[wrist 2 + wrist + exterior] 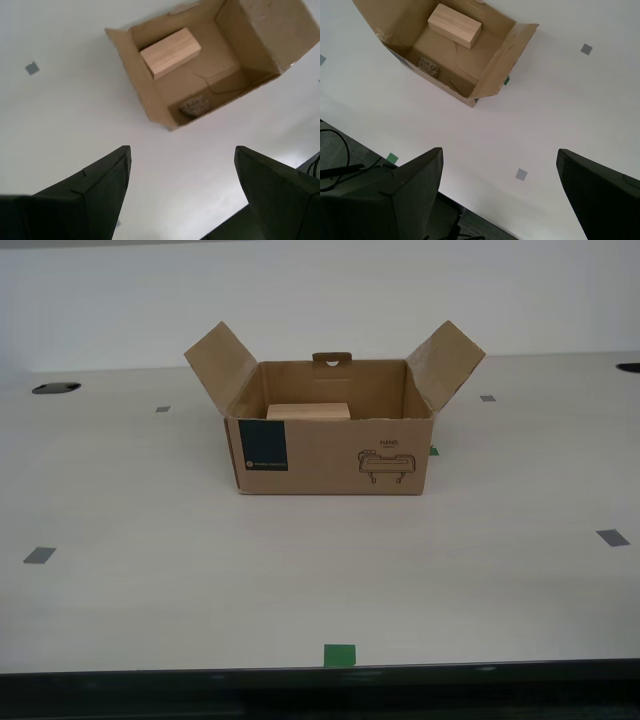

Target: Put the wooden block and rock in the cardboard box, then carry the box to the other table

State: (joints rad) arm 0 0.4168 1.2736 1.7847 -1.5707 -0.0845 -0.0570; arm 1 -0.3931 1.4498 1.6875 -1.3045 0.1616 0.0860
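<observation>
The cardboard box (330,455) stands open in the middle of the smooth off-white desk, its side flaps splayed outward. The wooden block (308,411) lies inside it, also seen in both wrist views: wooden block (170,52), wooden block (454,25). The rock (195,106) sits on the box floor near a wall, rock (428,66); the front wall hides it in the exterior view. My first gripper (500,192) and my second gripper (182,192) both hover high above the desk, open and holding nothing, well apart from the box (210,60) (450,55). The other table is out of view.
Grey tape squares (612,537) (39,555) and green tape pieces (339,654) mark the desk. A dark cable hole (56,388) sits at the exterior view's far left. The desk's dark front edge (320,680) runs along the bottom. Cables lie on the floor (335,170).
</observation>
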